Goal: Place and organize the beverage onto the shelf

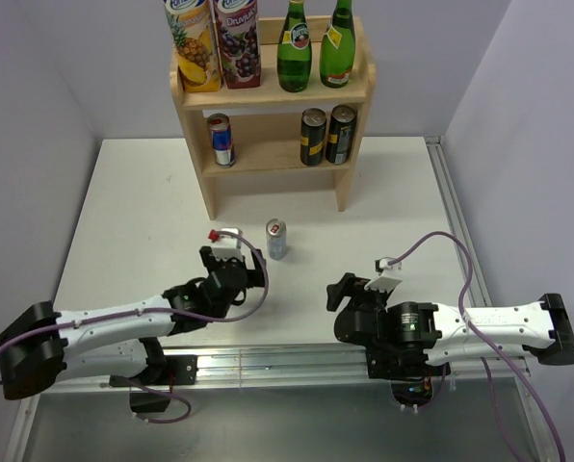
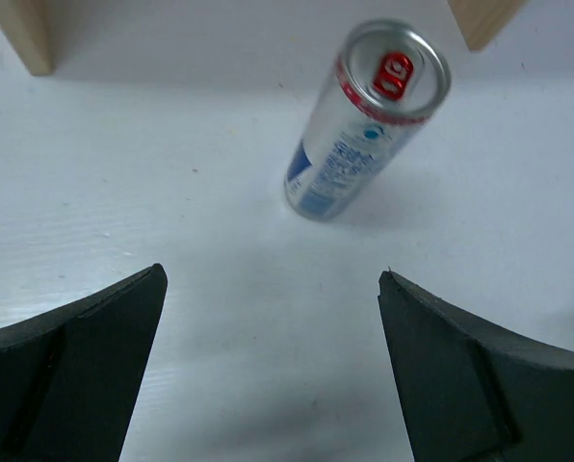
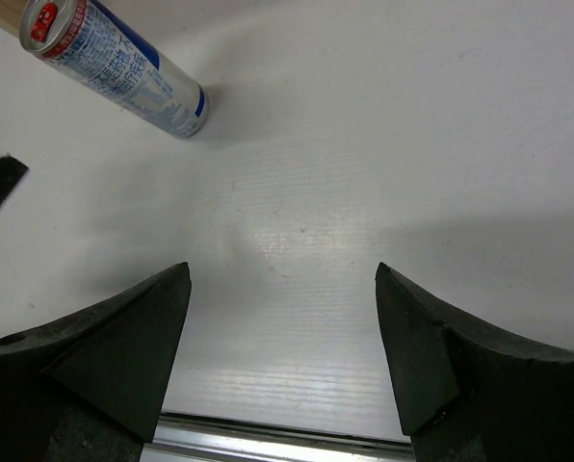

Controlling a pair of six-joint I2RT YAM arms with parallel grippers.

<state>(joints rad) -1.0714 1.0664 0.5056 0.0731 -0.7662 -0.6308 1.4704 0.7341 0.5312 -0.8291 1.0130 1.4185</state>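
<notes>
A silver can [image 1: 276,239] is stood upright on the table [image 1: 123,192], on the near side of the shelf [image 1: 273,96]. Both the left gripper [image 2: 273,284], near it, and the right gripper [image 3: 282,274] are held open, nothing gripped

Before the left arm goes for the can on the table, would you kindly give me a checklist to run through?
1. Silver can upright on the table: ok.
2. Left gripper open and empty: ok.
3. Can between the left fingers: not ok, it stands ahead of them.
4. Free gap on the shelf lower tier, between the red-blue can and the dark cans: ok.
5. Right gripper clear of the can: ok, open and apart.
6. Can's weight: cannot tell.
</notes>
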